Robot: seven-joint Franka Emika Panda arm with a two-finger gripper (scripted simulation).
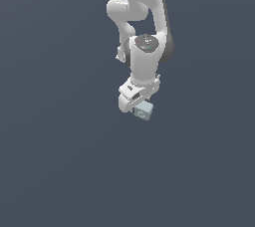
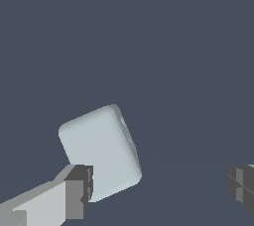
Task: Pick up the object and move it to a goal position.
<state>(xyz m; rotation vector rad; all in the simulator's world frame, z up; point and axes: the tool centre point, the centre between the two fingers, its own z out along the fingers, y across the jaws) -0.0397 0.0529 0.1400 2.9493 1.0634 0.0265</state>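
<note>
The arm (image 1: 142,22) runs off the exterior view's top edge. There the gripper (image 1: 134,102) covers part of the cube (image 1: 144,110), whose markings are too small to read. In the wrist view one finger (image 2: 243,186) is cut by the edge, and the other (image 2: 74,193) overlaps the cube's corner.

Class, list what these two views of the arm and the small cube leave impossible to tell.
1. Exterior view: the gripper covers part of the cube, so contact is unclear.
2. Wrist view: the cube lies beside one finger; the picture's edges crop both fingers.
3. No goal marker shows in either view.
</note>
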